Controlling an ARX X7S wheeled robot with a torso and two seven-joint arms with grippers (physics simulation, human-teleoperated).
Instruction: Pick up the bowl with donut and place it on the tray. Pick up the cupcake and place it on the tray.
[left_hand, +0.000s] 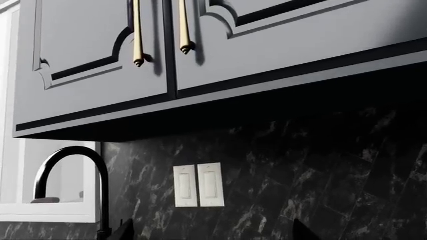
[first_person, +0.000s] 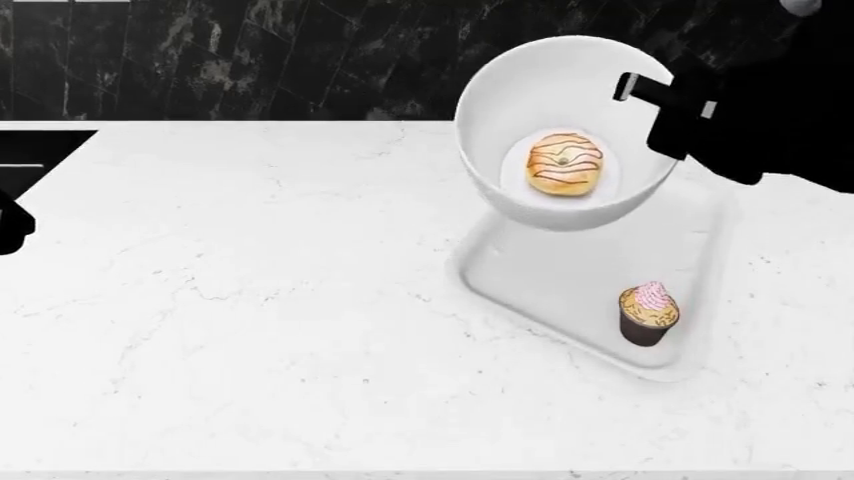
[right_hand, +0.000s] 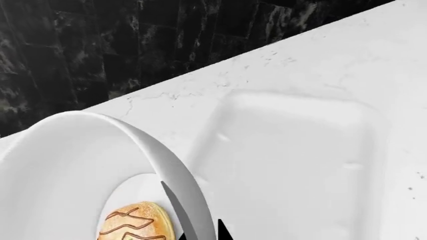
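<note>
White bowl (first_person: 497, 100), tan donut (first_person: 566, 164) with brown squiggles, white tray (first_person: 527, 290), pink-frosted cupcake (first_person: 649, 312), black marbled backsplash (first_person: 267, 60)

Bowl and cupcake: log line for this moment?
right pincer: shut on bowl rim | bowl: above tray | donut: in bowl | cupcake: on tray

Right arm up and gripping, left arm tucked off to the side.

My right gripper (first_person: 638, 92) is pinched on the bowl (first_person: 567, 135) rim, one finger inside the wall and one outside; my left gripper's fingertips (left_hand: 123, 231) barely show, pointing up.
</note>
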